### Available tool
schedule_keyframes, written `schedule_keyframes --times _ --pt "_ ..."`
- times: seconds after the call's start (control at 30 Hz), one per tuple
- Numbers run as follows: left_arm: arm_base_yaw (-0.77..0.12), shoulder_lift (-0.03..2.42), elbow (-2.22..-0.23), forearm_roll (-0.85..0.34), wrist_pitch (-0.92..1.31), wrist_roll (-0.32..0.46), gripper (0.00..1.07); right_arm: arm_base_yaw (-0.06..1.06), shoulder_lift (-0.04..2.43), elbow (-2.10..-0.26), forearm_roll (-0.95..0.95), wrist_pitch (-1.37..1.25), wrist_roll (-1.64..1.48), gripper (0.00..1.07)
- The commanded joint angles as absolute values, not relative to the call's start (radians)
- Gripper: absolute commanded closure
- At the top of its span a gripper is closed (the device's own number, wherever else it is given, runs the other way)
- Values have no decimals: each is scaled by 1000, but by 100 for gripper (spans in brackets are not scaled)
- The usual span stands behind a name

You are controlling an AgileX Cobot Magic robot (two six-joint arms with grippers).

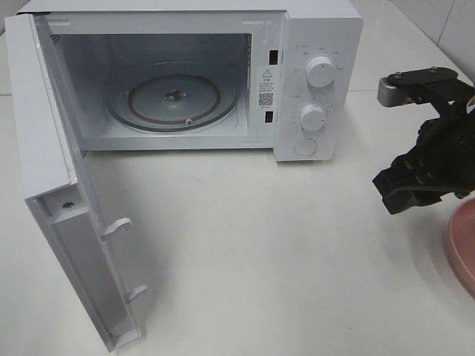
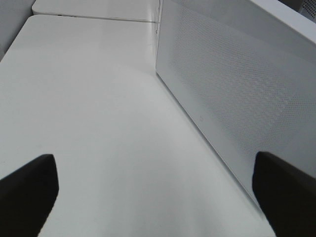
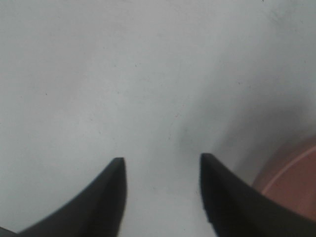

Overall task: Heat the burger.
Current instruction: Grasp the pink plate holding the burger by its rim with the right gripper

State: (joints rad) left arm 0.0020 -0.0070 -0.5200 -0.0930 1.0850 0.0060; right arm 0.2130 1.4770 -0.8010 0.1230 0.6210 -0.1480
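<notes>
The burger is out of view in every frame. The white microwave (image 1: 319,44) stands at the back with its door (image 1: 63,200) swung wide open, and its glass turntable (image 1: 174,96) is bare. My right gripper (image 1: 404,194) hovers over the table at the right, beside the pink plate's rim (image 1: 464,248). Its jaws (image 3: 163,168) are open with only tabletop between them, and the plate (image 3: 291,182) lies just off one finger. My left gripper (image 2: 158,197) is wide open and holds nothing, next to a white dotted panel of the microwave (image 2: 237,89).
The open door juts forward over the left part of the table (image 1: 260,259). Two knobs (image 1: 320,73) and a push button (image 1: 305,147) sit on the microwave's control panel. A second white table (image 2: 94,10) adjoins beyond the left gripper.
</notes>
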Motion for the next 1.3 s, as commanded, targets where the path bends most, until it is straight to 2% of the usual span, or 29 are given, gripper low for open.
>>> schedule_keyframes --times 0.03,0.07,0.1,0.4,0.7,1.3 --pt "-3 -22 -518 -94 1071 6 7 195 1467 -808 109 689 -133 15" --pt "-3 -22 -518 -94 1071 6 7 195 1467 -808 109 689 -133 15" --pt "-3 -22 -518 -94 1071 6 7 188 1467 -808 96 725 -132 4" --pt "-3 -22 -518 -94 1071 6 7 188 1468 -807 -72 761 41 11" --pt "-3 -22 -518 -94 1071 6 7 119 1547 -786 -85 760 77 14" --pt "-3 -22 -518 -94 1071 6 7 90 1729 -764 -118 636 137 19"
